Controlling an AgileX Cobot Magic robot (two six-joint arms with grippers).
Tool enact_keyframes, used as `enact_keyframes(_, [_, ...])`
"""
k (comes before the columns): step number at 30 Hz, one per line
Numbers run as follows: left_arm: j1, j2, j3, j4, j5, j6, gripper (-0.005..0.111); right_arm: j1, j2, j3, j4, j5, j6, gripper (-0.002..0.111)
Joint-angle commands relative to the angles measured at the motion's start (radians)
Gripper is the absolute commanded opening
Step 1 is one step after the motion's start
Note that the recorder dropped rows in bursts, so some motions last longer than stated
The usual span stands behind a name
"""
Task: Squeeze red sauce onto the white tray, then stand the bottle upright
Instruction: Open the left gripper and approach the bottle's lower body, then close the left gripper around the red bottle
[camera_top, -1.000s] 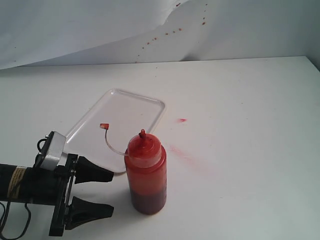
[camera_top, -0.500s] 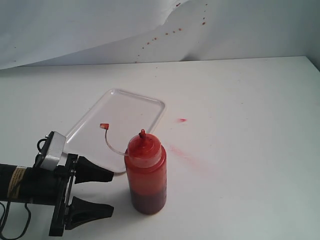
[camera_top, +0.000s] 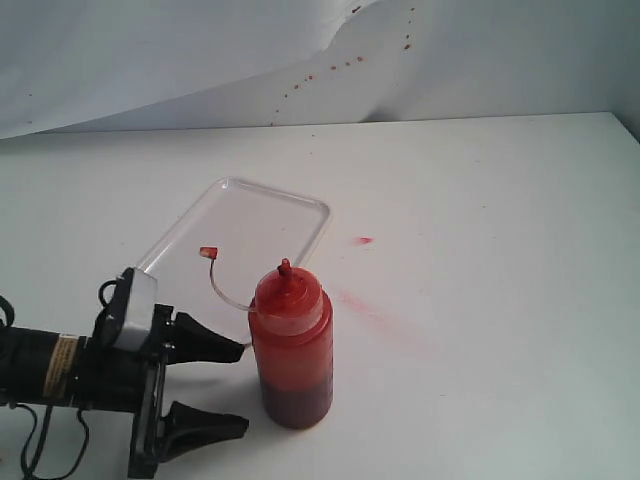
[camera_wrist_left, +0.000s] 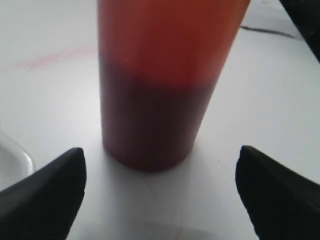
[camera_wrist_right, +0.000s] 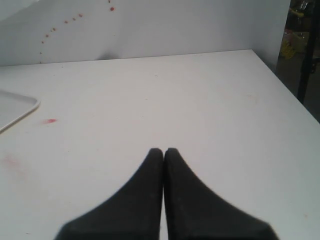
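While the bottle (camera_top: 291, 345) stands upright on the tabletop (camera_top: 500, 250), jaws of the left arm (camera_top: 60, 370), spread wide, face its base from just left; right jaws pressed together.

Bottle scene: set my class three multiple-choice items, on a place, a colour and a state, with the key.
1. Where does the bottle stand?
A. On the table, beside the white tray
B. On the white tray
C. Lifted clear of the table

2. What colour is the bottle's lower part?
A. Yellow
B. Green
C. Dark red

3. How do the jaws of the right gripper stand?
A. Wide apart
B. Closed together, empty
C. Clamped on the bottle

Key: 1 A, its base rests on the table, off the tray's rim; 2 C, it is darker red below and lighter above; 3 B, the right wrist view shows them meeting with nothing between.
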Motion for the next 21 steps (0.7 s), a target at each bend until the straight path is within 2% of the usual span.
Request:
enact_keyframes(1, [-0.088,-0.004,0.001,-0.102,0.109,0.132,0.078,0.002,-0.006,0.002,-0.007,-0.001,-0.006,0.000])
enact_keyframes(8, [-0.149,-0.004,0.001,-0.213,0.162,0.262,0.078,0.002,-0.006,0.002,-0.007,-0.001,-0.006,0.000])
enact_keyframes(21, [-0.171,-0.004,-0.026,-0.213,0.170,0.291,0.078,0.002,-0.006,0.002,-0.007,-0.001,-0.006,0.000])
